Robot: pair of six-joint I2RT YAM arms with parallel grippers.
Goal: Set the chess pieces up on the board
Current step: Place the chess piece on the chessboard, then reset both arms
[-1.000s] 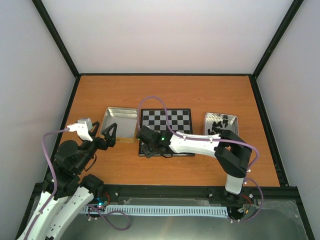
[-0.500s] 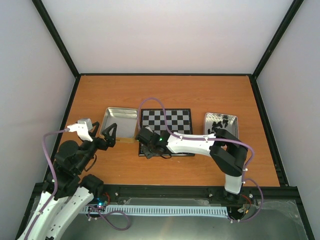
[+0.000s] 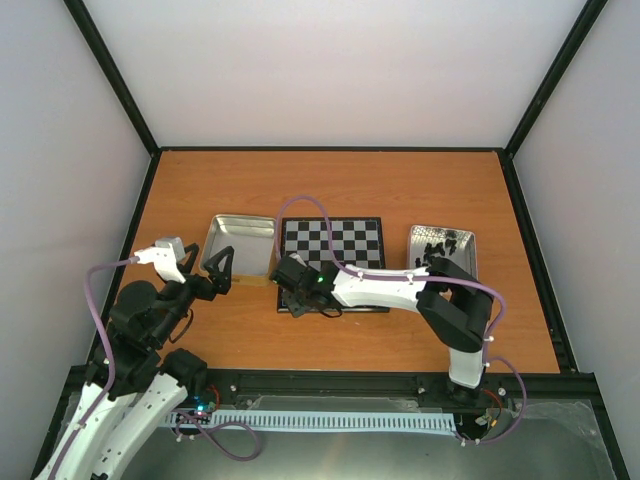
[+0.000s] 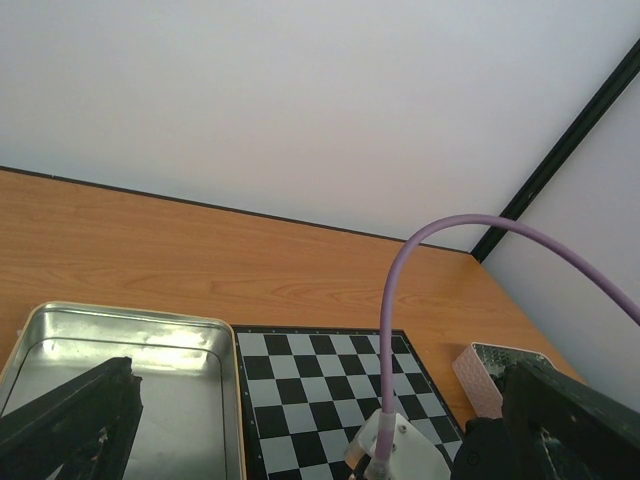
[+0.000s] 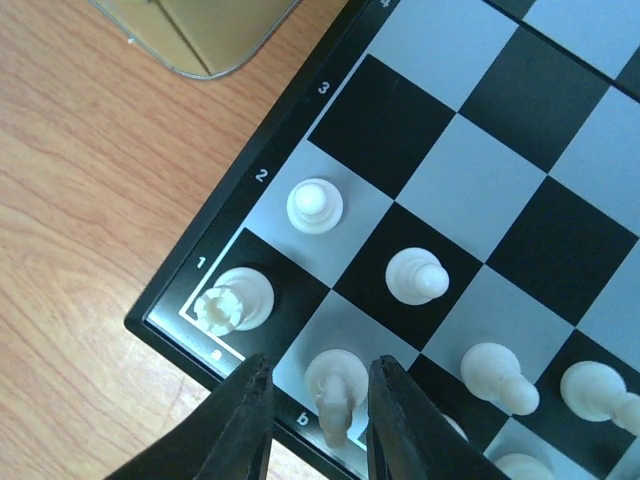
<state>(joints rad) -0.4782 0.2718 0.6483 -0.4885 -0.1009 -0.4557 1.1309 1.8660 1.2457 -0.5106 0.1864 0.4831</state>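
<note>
The board (image 3: 340, 238) lies mid-table, also in the left wrist view (image 4: 320, 390). In the right wrist view its near-left corner (image 5: 400, 130) carries cream-white chess pieces: a rook (image 5: 232, 298) on the corner square, a knight (image 5: 335, 395) beside it, pawns (image 5: 315, 207) (image 5: 417, 276) behind. My right gripper (image 5: 320, 368) is open, its jaws on either side of the knight with a gap on each side. From above, it (image 3: 295, 290) hangs over that corner. My left gripper (image 3: 222, 268) is open and holds nothing, left of the board.
A metal tin (image 3: 240, 240) sits against the board's left side; I see nothing in it (image 4: 120, 350). A second tin (image 3: 442, 245) right of the board holds black pieces. A purple cable (image 4: 400, 300) arcs over the board. Black-framed walls enclose the table.
The right jaws have opened off the white knight, which now stands on its square. The right arm shifted slightly left. The left arm has not moved.
</note>
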